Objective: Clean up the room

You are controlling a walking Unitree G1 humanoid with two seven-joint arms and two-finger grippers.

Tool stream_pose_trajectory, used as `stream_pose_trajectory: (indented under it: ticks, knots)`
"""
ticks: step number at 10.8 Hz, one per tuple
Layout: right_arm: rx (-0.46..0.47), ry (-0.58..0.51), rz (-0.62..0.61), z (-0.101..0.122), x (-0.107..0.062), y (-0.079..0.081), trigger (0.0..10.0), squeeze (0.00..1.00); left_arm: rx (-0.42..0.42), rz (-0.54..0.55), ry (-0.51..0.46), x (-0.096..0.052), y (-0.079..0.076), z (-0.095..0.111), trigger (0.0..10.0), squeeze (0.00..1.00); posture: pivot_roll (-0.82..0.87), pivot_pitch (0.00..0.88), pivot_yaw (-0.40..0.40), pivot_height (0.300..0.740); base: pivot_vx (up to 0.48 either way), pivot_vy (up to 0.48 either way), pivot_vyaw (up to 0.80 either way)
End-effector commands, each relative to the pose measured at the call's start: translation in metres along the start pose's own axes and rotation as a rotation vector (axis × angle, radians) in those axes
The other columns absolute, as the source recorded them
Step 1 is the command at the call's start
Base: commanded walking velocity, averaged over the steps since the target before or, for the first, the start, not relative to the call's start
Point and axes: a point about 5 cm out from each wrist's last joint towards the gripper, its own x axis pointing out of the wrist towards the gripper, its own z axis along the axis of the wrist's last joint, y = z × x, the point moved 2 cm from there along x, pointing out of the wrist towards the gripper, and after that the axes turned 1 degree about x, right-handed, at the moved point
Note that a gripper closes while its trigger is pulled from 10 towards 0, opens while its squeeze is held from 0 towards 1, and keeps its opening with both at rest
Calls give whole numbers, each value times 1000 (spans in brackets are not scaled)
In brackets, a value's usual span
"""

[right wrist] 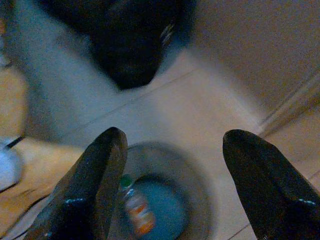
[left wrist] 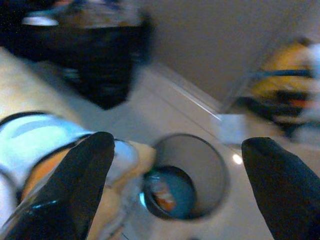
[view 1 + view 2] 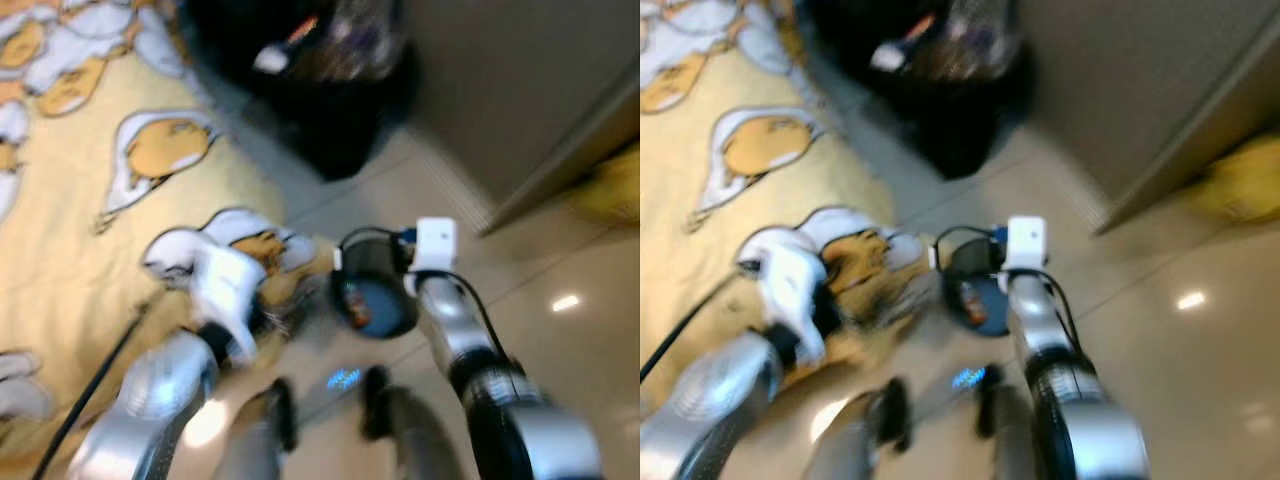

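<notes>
Bin: small round dark trash bin (image 2: pixel 186 176) standing on the pale tile floor (image 3: pixel 560 330), right at the edge of the yellow blanket (image 3: pixel 70 260) with the egg cartoon print
Inside the bin: some orange and white bit of trash (image 1: pixel 137 214) lying on the bluish bottom, too blurry to say what it is exactly
Right hand: right hand (image 1: pixel 172 185) is tilted and low, just beside the bin, fingers spread wide, nothing between them, the bin's opening showing in the gap
Left hand: left hand (image 2: pixel 180 185) also spread wide and holding nothing, pointed at the bin from the blanket side, bin sits between its two fingers in that wrist view
Arms: both silver arms reach forward in the head views, the right one ending just beside the bin
Behind the bin: black bag (image 3: pixel 320 80) stuffed with stuff, up against a grey wall (image 3: pixel 500 90)
Off to the right: something yellow (image 3: pixel 610 190) on the floor, well apart from the bin, blurry
Picture quality: everything is motion blurred
</notes>
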Motion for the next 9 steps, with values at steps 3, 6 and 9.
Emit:
stream_pose_trajectory:
  ticks: [3,6,9]
  knots:
    - [-72,-106,-41,-4,-25,-26,10000,0,-25,121,-26,26,17,-19,10000,0,92,27,-50,740,0,0,0]
    - [-120,-103,-17,-22,-51,-39,10000,0,-61,202,-82,44,16,-36,10000,0,39,0,-68,740,0,0,0]
    - [-64,-76,-2,-22,-44,-44,10000,0,37,353,9,36,39,-73,10000,0,17,0,-38,740,0,0,538]
